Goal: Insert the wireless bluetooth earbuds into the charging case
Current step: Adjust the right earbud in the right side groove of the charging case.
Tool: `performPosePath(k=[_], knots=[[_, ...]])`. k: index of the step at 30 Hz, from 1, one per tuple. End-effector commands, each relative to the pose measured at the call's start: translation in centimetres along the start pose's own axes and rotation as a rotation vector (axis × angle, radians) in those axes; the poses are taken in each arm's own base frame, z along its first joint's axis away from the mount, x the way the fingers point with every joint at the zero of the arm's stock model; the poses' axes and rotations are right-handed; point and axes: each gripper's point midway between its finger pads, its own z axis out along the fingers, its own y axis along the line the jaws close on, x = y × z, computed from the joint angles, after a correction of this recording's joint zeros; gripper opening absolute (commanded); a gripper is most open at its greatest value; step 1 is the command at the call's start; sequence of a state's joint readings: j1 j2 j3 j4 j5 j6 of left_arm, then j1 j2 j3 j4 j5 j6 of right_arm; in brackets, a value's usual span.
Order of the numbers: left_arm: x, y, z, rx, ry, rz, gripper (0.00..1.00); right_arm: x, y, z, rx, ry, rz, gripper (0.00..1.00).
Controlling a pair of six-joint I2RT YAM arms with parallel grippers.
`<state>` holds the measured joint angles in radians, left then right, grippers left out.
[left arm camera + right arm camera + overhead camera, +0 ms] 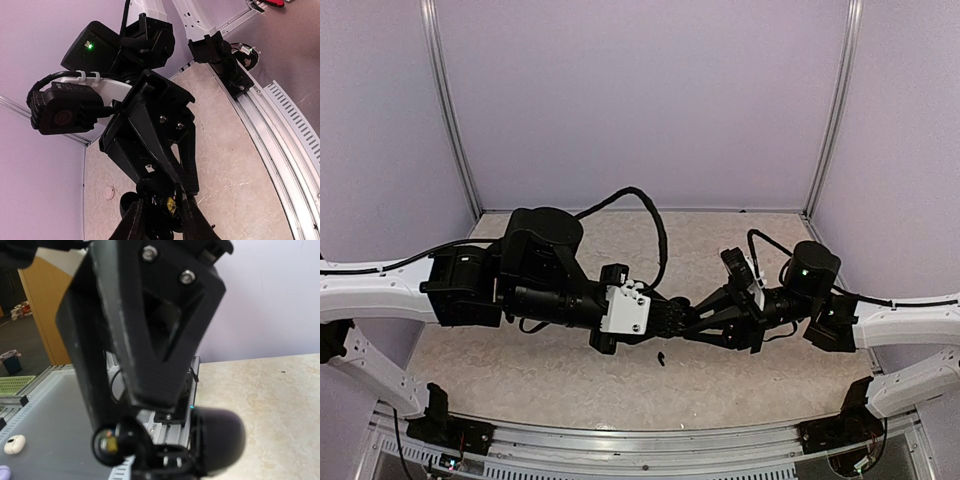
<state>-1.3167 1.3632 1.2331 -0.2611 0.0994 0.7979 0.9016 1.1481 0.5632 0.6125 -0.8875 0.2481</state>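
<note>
Black against the marbled table (770, 385), the left gripper (670, 318) and the right gripper (708, 325) meet tip to tip in mid-air, with the insertion under way but, on this evidence, unfinished. The right gripper is clamped tight, apparently on the charging case (220, 440), whose dull domed shell bulges low on the right of the right wrist view. The left gripper's jaws stand narrow, with a small gold-flecked black piece (170, 205) between them. Whether the pads have actually pinched it cannot be told, nor whether it is one of the wireless bluetooth earbuds or part of the case's inside. No bud can be seen seated in the case. A small black speck (662, 357) lies on the table just below the meeting grippers. It is probably an earbud, which would leave at least that one to lift and seat.

Only the overhead view shows how the arms reach in from either side. Only the left wrist view shows the gap between the left fingers (136, 220) and a pale round object (107, 192) on the table beyond. The right wrist view alone gives the case's dome, a glossy black knob (107, 442) with a gold glint beside it, and a white object (14, 444) on the grey surface past the table's rail.
</note>
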Motion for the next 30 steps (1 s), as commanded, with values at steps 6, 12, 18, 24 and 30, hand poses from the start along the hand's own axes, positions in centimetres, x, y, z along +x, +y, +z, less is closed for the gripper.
performPosePath(k=[6, 12, 18, 24, 30], knots=[[-0.7, 1.3, 0.0, -0.069, -0.021, -0.034, 0.40, -0.5, 0.0, -0.3, 0.001, -0.014, -0.032, 0.00], [-0.9, 2.0, 0.7, -0.099, -0.029, -0.086, 0.41, -0.5, -0.1, -0.2, 0.003, -0.011, -0.034, 0.00], [-0.1, 2.4, 1.8, -0.134, 0.000, -0.141, 0.41, -0.6, 0.1, -0.3, 0.005, -0.011, -0.044, 0.00], [0.6, 3.1, 2.0, -0.167, 0.019, -0.192, 0.40, -0.7, 0.1, -0.4, 0.007, -0.011, -0.046, 0.00], [1.0, 4.4, 1.6, -0.219, 0.004, -0.254, 0.41, -0.7, 0.2, -0.3, 0.002, -0.010, -0.050, 0.00]])
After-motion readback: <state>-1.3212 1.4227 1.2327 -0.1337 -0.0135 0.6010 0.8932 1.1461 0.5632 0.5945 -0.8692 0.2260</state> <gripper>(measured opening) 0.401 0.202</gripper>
